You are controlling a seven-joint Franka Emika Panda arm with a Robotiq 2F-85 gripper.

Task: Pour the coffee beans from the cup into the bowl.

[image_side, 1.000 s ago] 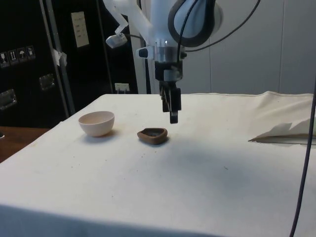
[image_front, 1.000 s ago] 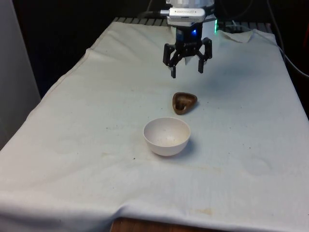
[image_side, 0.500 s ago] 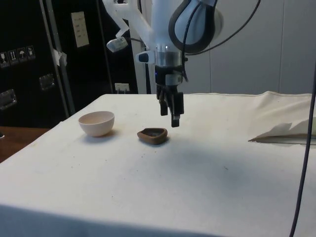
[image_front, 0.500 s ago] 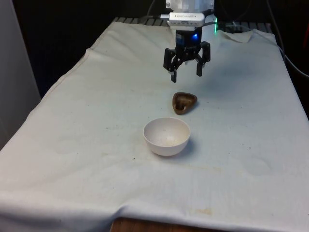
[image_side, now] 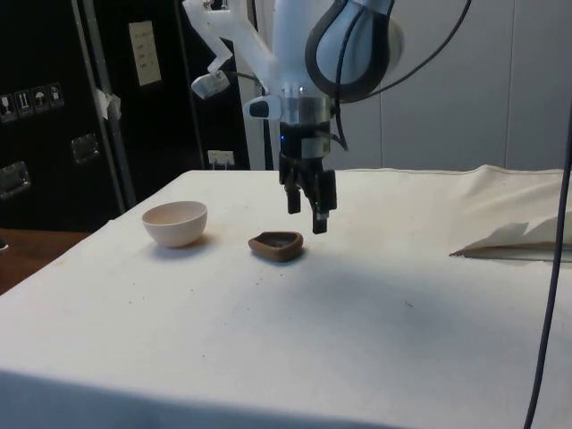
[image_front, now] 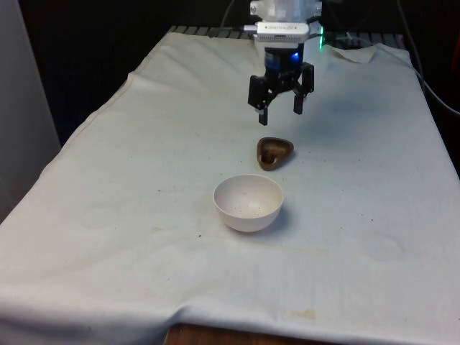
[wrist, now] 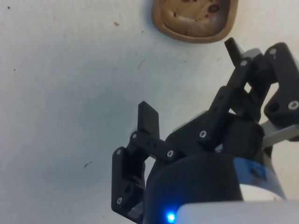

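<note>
Fingers spread wide and gripping nothing, the hand [image_front: 281,108] hangs in the air above the desk's cloth, toward the desk's far edge. The cup [image_front: 274,152], a low brown dish with a rounded, roughly triangular rim and a few dark coffee beans inside, sits on the desk [image_front: 129,215] just nearer the front edge than the hand and well below it. In the side view the hand [image_side: 306,219] hovers just past the cup [image_side: 276,245], on the side away from the white bowl [image_side: 175,222]. The bowl [image_front: 249,203] stands near the cup, closer still to the front edge, so hand, cup and bowl fall roughly in one line running from far edge to near edge. The wrist view shows the cup [wrist: 195,19] ahead of the open fingers [wrist: 148,122], not between them. Reaching it would likely call for a short move toward the front edge and then a descent.
</note>
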